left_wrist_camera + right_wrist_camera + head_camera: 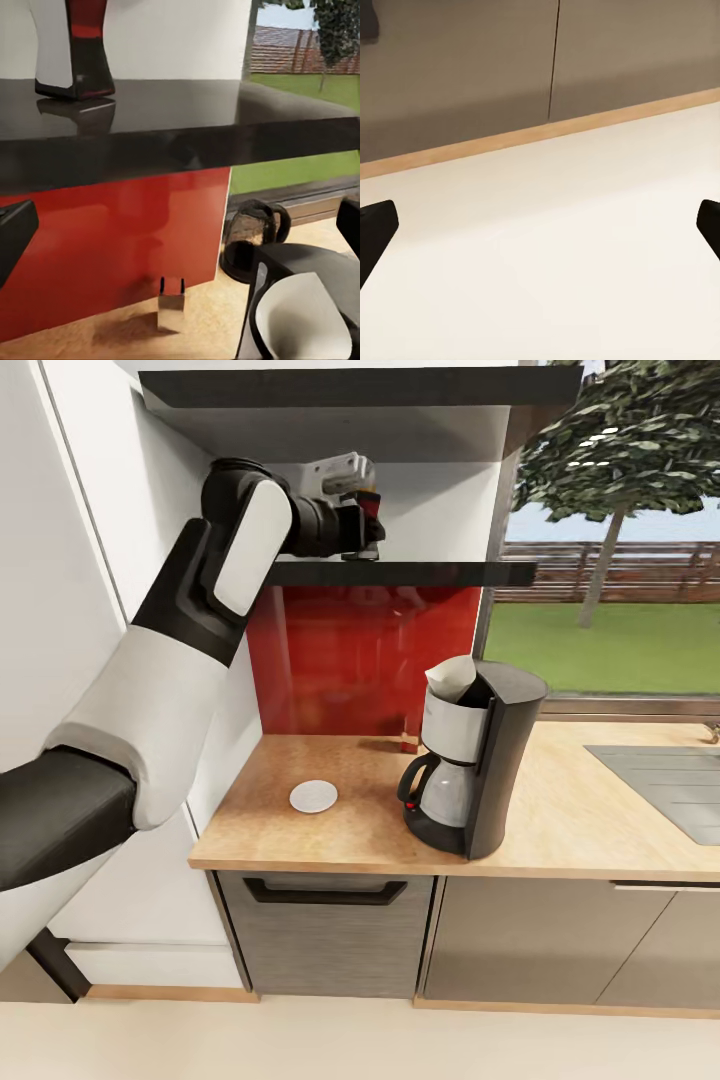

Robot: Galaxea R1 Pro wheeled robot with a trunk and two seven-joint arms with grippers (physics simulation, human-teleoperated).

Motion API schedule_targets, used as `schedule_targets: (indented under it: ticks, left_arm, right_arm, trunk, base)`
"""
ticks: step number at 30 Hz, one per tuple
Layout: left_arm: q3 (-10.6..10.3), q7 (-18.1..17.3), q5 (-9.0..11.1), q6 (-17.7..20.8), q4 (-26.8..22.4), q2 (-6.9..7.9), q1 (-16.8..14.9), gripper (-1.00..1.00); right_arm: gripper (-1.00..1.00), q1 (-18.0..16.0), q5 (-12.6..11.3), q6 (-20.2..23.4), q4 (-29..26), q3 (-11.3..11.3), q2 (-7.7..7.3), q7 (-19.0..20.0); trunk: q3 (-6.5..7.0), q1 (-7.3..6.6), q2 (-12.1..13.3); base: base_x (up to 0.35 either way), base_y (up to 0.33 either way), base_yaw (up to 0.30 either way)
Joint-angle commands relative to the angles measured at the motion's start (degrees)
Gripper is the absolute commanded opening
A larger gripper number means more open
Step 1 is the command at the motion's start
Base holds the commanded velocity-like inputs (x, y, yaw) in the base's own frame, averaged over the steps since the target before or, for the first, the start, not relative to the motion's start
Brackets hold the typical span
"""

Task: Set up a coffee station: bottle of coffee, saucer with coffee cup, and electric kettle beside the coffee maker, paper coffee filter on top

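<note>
Up on the kitchen shelf (400,573), glossy black: the bottle of coffee (75,49), dark brown with white label, cap cut off from the wrist. Just before it, the left gripper (368,525), fingers spread wide. Below, on the light wood kitchen countertop (560,810) against a red backsplash (350,660): the coffee maker (480,760) topped with the paper coffee filter (452,678), the saucer (313,796) nearby, the electric kettle (251,240) partly hidden. Over pale floor (555,247), right fingers (375,232) wide apart.

no readable text, labels, brands or numbers on anything.
</note>
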Motion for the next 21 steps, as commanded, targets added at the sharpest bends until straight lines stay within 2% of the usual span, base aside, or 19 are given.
schedule_targets:
  ticks: [1,5,8,21]
  left_arm:
    - [-0.9,0.6,0.6,-0.1,-0.1,0.0,-0.1,1.0]
    - [-3.0,0.6,0.5,-1.3,-0.3,0.0,-0.1,1.0]
    - [-3.8,0.7,0.5,-1.6,-0.3,0.0,-0.1,1.0]
    - [-4.2,0.7,0.5,-1.8,-0.6,0.0,-0.1,1.0]
  right_arm:
    - [1.0,-0.1,0.0,-0.1,0.1,-0.4,-0.03,0.4]
    - [1.0,-0.1,0.0,-0.1,0.1,-0.4,-0.04,0.4]
    - [1.0,-0.1,0.0,-0.1,0.1,-0.4,-0.06,0.4]
    - [1.0,-0.1,0.0,-0.2,0.2,-0.3,-0.04,0.4]
  trunk:
    - [-0.09,0.01,-0.1]
    - [-0.09,0.01,-0.1]
    - [-0.09,0.01,-0.1]
    - [-0.09,0.01,-0.1]
  base:
    - [0.0,0.0,0.0]
    - [0.0,0.0,0.0]
    - [0.018,0.0,0.0]
    - [0.098,0.0,0.0]
